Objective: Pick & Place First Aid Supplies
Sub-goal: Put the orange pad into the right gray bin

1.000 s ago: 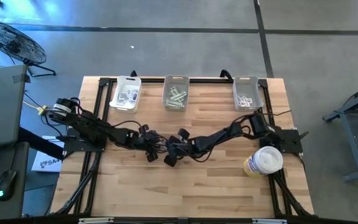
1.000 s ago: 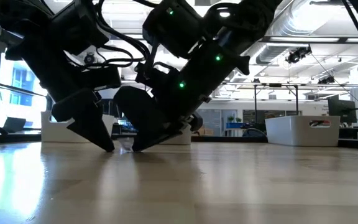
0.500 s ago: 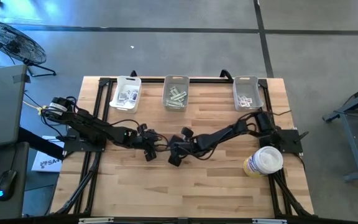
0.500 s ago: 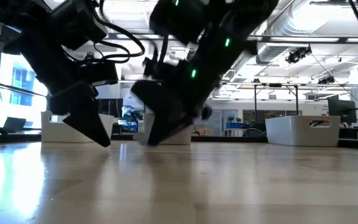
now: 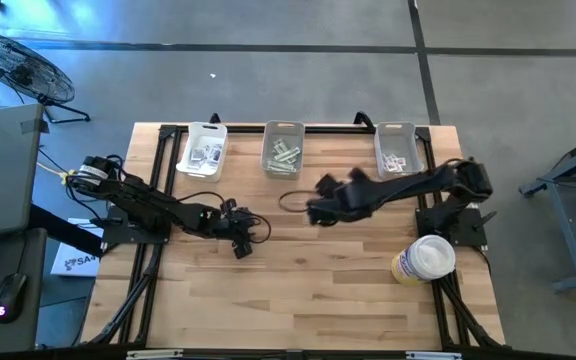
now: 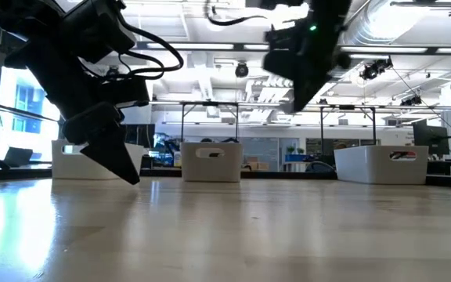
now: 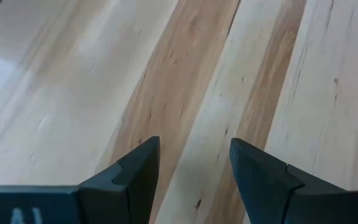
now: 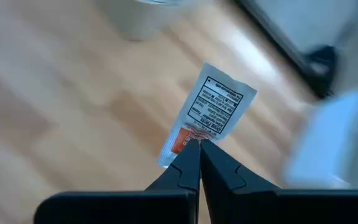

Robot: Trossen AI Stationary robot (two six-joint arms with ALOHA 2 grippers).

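Packet (image 8: pixel 209 112), white with an orange mark, is pinched at one end by the right gripper (image 8: pixel 197 144), long axis running outward beyond the fingertips, raised above the bench (image 5: pixel 308 290). Left gripper (image 7: pixel 191 163) partly open, empty, near bench surface.

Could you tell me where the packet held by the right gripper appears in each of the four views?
High view: not distinguishable; only the right gripper shows, below the middle bin.
Low view: not distinguishable; that gripper hangs above the table, right of the middle bin.
Left wrist view: not in it.
Right wrist view: the packet at centre, pinched at its lower edge.
Shared landmark: the middle bin.
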